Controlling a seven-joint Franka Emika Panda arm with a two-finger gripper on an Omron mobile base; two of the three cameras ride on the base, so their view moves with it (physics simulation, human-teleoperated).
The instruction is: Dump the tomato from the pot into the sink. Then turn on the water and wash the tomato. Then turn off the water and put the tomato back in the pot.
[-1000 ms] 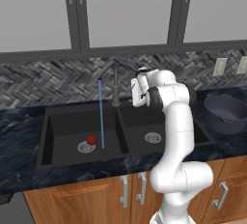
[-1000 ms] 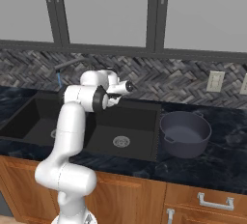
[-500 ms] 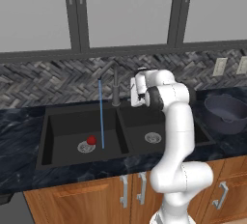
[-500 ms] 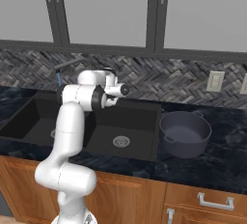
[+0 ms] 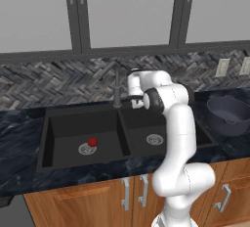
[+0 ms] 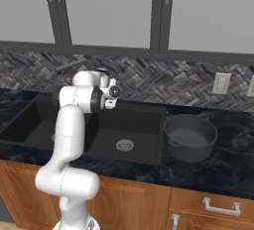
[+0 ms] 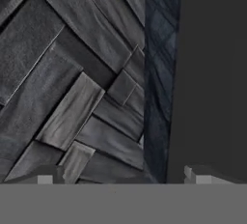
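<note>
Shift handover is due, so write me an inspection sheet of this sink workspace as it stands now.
Surface: dark marbled counter over wooden cabinets.
Job's things: the tomato lies in the left basin of the sink, beside that basin's drain ring; the pot stands upright on the counter, right of the sink, with nothing seen inside it. No water stream is seen at the faucet.
Clutter: nothing seen.
Grippers: the gripper is open and holds nothing, close beside the faucet at the back of the sink.
Cables: nothing seen.
Surroundings: herringbone tile backsplash, wall outlets, cabinets above.
</note>
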